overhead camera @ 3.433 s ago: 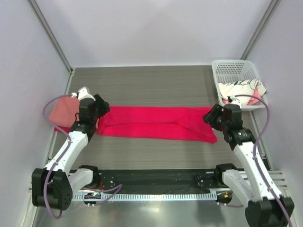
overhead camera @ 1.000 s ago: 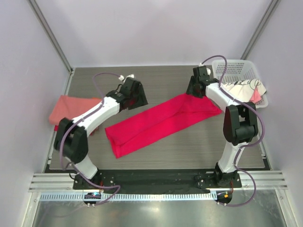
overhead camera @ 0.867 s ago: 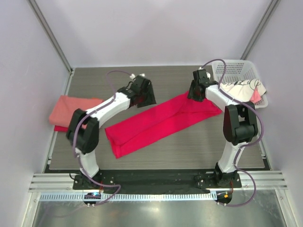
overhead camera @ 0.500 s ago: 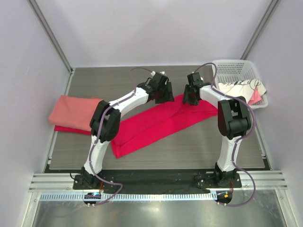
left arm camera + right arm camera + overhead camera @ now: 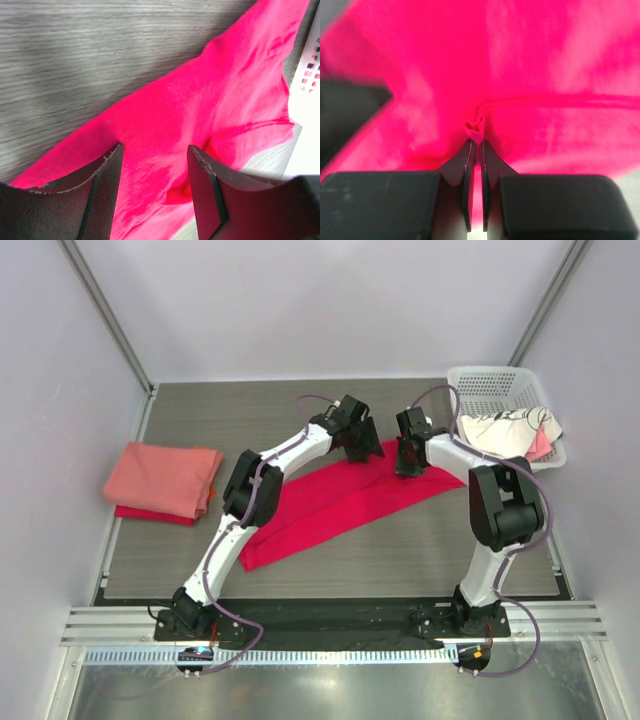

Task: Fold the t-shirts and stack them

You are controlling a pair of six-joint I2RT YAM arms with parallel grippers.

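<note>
Pinching a ridge of the crimson shirt (image 5: 545,60), a long folded strip slantwise on the table (image 5: 420,550), the right gripper (image 5: 475,145) is clenched on it, the left gripper (image 5: 155,148) spread and empty above; pink shirt (image 5: 163,477) stacked on red shirt (image 5: 150,513) at left, white shirt (image 5: 505,428) unfolded in the basket (image 5: 490,385).

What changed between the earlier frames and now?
The crimson t-shirt swung from straight across to diagonal, right end farther back. Left gripper travelled right to that end, open above it; right gripper shifted left and shut on a pinch of fabric. Salmon-pink pile and basket stayed put.
</note>
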